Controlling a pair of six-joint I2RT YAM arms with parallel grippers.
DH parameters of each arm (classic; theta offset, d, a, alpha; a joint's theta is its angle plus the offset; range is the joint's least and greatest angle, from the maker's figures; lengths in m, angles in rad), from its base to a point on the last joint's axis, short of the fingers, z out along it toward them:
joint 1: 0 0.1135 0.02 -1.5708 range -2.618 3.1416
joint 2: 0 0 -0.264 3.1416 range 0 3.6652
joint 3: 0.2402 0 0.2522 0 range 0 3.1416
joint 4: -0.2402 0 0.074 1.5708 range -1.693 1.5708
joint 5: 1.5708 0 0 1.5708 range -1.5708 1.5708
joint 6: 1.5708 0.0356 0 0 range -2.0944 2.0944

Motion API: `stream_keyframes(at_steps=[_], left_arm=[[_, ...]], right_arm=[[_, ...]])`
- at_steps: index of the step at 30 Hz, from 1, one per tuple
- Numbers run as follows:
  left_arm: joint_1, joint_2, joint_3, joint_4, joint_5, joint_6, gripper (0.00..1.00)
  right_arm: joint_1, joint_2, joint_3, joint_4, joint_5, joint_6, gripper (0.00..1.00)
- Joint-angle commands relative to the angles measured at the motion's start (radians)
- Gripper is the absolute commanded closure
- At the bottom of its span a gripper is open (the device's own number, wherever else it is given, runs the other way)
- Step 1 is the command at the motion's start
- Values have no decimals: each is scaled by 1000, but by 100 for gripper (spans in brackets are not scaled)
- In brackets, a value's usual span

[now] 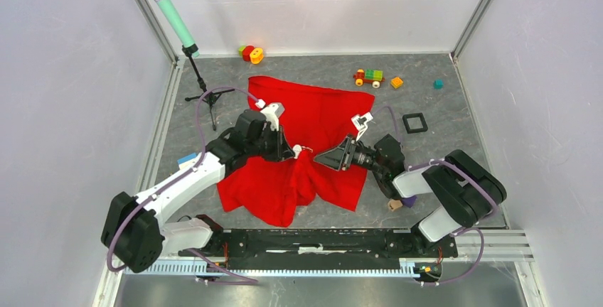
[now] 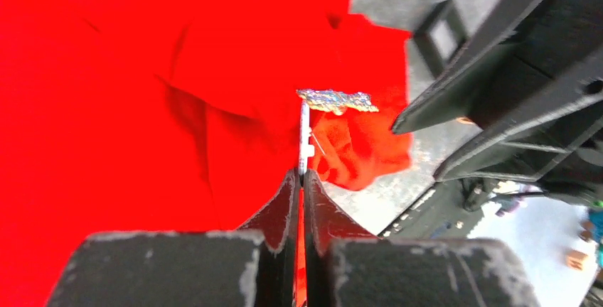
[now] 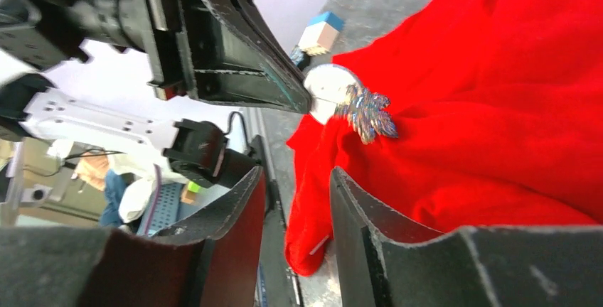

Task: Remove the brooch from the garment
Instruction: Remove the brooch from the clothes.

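Nearest the arm bases, the red garment point(image 1: 320, 115) lies crumpled on the grey table point(image 1: 455, 115), with its front edge bunched up between the two grippers. The left gripper point(image 2: 301, 178) is clamped tight on a thin white disc point(image 3: 326, 87), which the left wrist view shows edge-on as a pale strip rising from the fingertips. This disc appears to be the backing of the brooch point(image 2: 338, 99). The brooch sits at the far end of that strip, against a raised fold of the cloth. Whether its pin is free of the fabric cannot be told.

The brooch is a small leaf-like piece with a jagged edge, glittering silver, blue and gold. In the left wrist view its long axis runs across the frame, crosswise to the disc. In the right wrist view it slants down and to the right, away from the disc.

The right gripper point(image 3: 297, 179) faces it from just beside, jaws parted and holding nothing, with red cloth and grey table showing in the gap.

To the right of the garment lies a black square frame point(image 1: 414, 123); farther back are a toy train point(image 1: 368, 77), an orange block point(image 1: 397, 82) and a teal cube point(image 1: 439, 84). A mint-green microphone point(image 1: 167, 5) stands on a tripod at the far left.
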Motion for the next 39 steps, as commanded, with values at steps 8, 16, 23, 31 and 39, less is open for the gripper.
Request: stream_keyframes(at_steps=[8,16,23,31,39], left_arm=[[-267,250,252,-321,-606,106,98],[-345,385,347,-450,-821,123,98],[-386,473,432,-606,-974,112,98],[-396,525,442,-617,-969,123,98],[-443,615,473,-617,-952,143,98]], right_arm=[[69,-161,38,-562,268,-416,28],[150,-161,64,-712,364,-528,40],[158,-115,62,-664,312,-501,64],[162,-161,36,-681,256,-516,47],[186,-174,-16,-678,247,-505,54]])
